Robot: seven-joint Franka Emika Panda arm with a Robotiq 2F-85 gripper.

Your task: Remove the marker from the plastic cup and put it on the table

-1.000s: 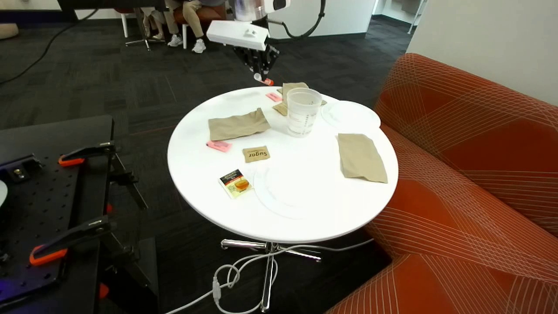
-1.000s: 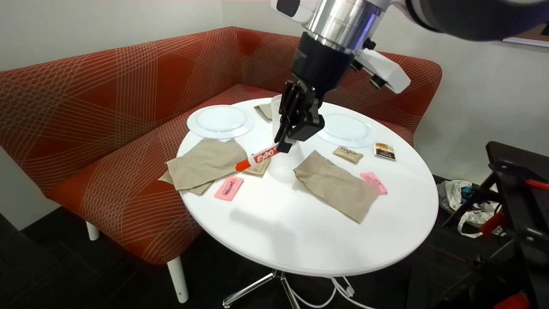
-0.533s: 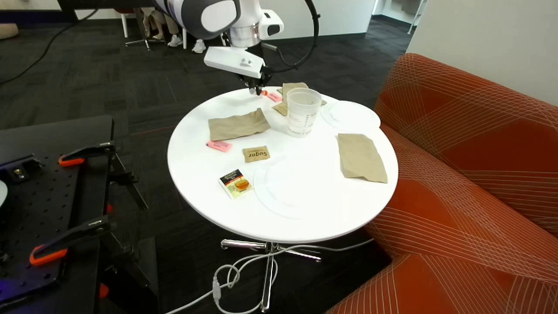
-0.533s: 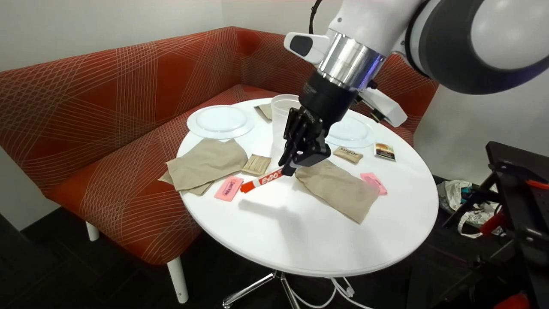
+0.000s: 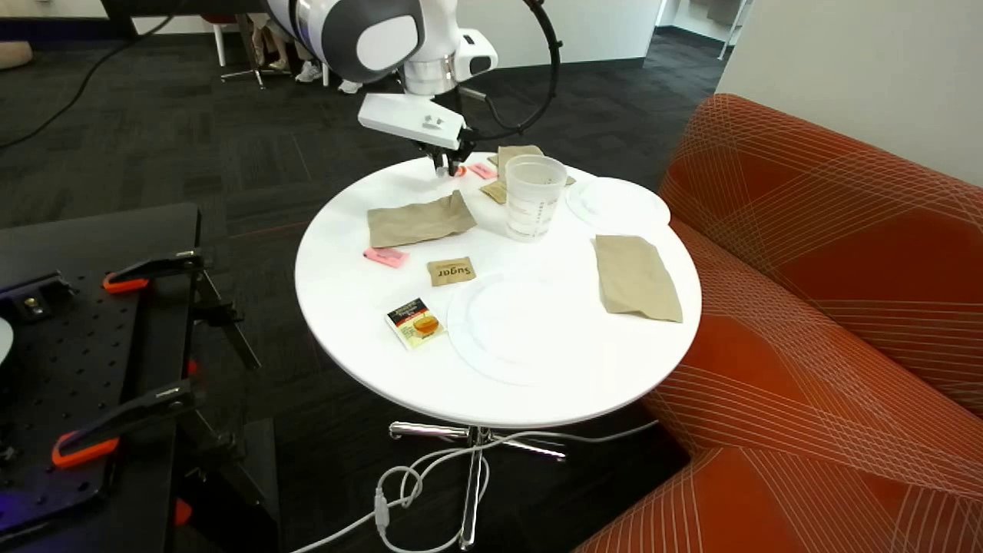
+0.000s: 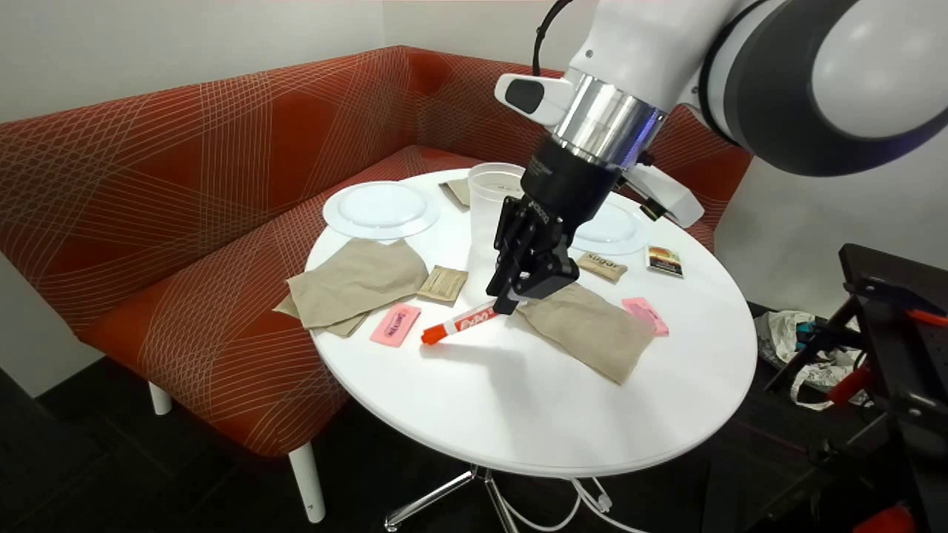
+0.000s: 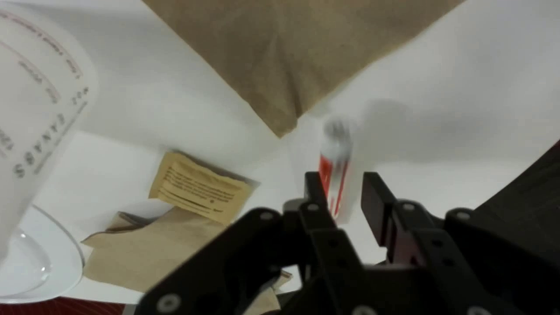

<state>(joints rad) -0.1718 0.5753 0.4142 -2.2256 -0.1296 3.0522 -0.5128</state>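
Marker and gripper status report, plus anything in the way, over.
Gripper open, straddling the marker. Out of the cup, low at the table; contact unclear. Possible snag: corner of a brown napkin close by.

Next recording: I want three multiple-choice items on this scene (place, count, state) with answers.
1. Where is the marker? A) on a plate B) at the gripper, outside the plastic cup C) on the sofa
2. How many pink packets lie on the table? A) two B) four C) five
3. How is the gripper? A) shut on the cup B) shut, empty C) open

1 B: wrist view shows it between the jaws, apart from the cup.
2 A: both exterior views show two.
3 C: wrist view shows a gap between marker and one jaw.
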